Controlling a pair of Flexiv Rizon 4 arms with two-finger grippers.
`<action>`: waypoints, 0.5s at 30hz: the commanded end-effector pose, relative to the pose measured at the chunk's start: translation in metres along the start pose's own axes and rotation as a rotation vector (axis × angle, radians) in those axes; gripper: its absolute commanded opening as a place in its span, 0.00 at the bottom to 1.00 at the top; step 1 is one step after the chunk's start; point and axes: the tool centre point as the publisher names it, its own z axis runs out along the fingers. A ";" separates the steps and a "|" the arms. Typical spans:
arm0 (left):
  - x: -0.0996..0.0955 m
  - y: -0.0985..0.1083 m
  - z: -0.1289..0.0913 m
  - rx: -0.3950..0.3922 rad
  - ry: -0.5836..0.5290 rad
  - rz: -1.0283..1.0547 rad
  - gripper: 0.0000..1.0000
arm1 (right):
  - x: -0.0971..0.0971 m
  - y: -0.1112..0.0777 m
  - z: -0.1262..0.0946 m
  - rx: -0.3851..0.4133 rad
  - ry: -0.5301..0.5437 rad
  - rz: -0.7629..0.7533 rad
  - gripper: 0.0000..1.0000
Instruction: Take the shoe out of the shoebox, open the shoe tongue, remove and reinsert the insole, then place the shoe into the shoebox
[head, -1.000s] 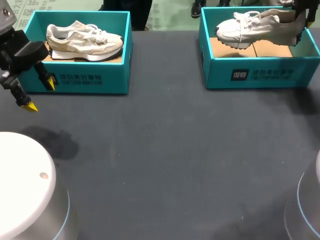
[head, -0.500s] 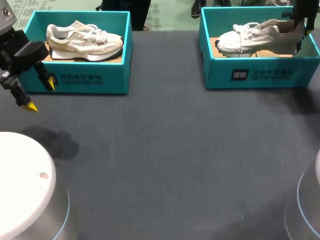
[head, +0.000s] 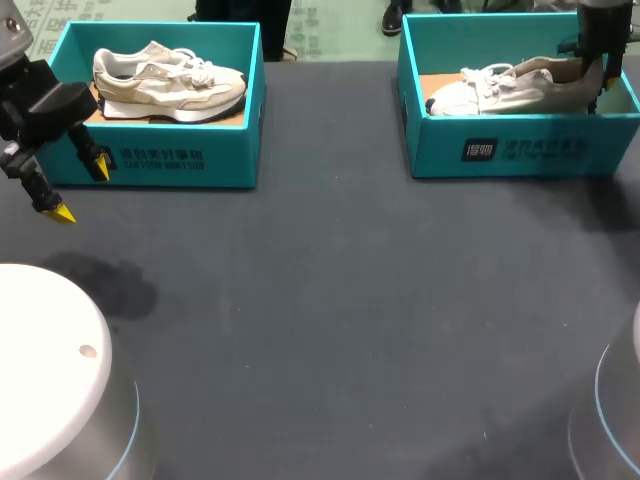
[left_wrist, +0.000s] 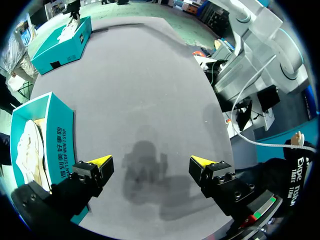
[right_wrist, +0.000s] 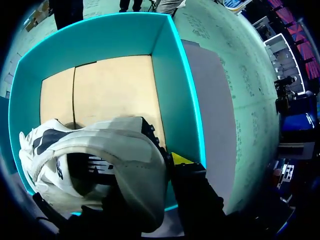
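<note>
The shoe (head: 515, 86) is being lowered into the right box (head: 520, 150), toe low over the cardboard floor and heel a little raised near the box's right wall. There the right gripper (head: 596, 84) clamps the heel, one finger outside it, the other hidden by the shoe. The left gripper (left_wrist: 151, 161) hangs with fingers wide apart over the table (head: 330, 300), just beside the left box (head: 160, 160), which holds a second shoe (head: 165, 80).
</note>
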 end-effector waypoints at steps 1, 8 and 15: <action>0.001 0.000 0.000 -0.003 -0.001 0.000 1.00 | 0.000 -0.003 0.008 0.008 0.011 0.001 0.00; 0.001 0.000 0.000 -0.003 -0.001 0.000 1.00 | 0.003 -0.008 0.017 0.031 0.017 0.000 0.00; 0.001 0.000 0.000 -0.003 -0.001 0.000 1.00 | 0.013 -0.007 0.026 0.056 0.037 -0.003 0.00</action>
